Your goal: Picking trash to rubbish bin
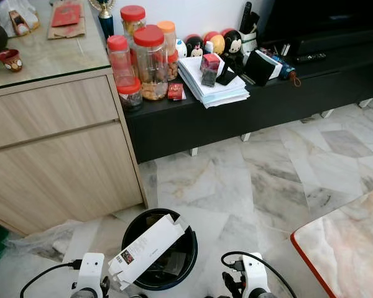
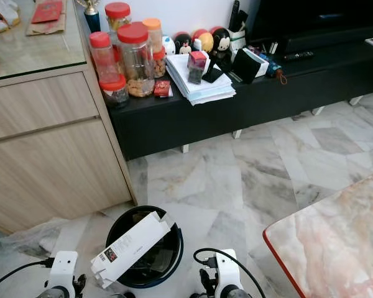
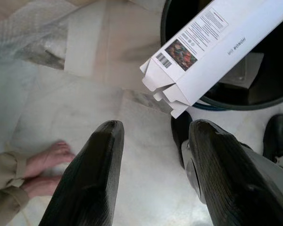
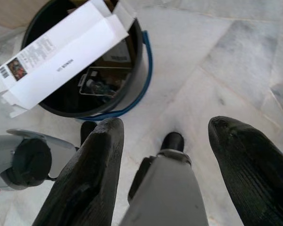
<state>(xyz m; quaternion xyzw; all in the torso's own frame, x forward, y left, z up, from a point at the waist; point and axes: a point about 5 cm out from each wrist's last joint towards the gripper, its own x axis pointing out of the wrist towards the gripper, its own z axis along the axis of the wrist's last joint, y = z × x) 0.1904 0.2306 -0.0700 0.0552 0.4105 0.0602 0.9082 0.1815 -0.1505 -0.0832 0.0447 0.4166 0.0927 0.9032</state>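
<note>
Trash: long white printed cardboard box (image 1: 150, 246) lies across the round black plastic rubbish bin (image 1: 183, 264), one end overhanging the rim at 8 o'clock.
Left tool (image 3: 153, 162): fingers spread, empty.
Right tool (image 4: 165, 160): fingers spread, empty.
Progress: box apparently deposited, not fully inside; clear plastic wrap (image 1: 40, 239) remains on the marble floor (image 1: 236, 180) at 10 o'clock.

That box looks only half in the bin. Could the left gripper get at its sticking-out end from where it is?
Probably yes. The left gripper is open just short of the white box, whose flapped end overhangs the black bin's rim, with only bare floor between them.
</note>
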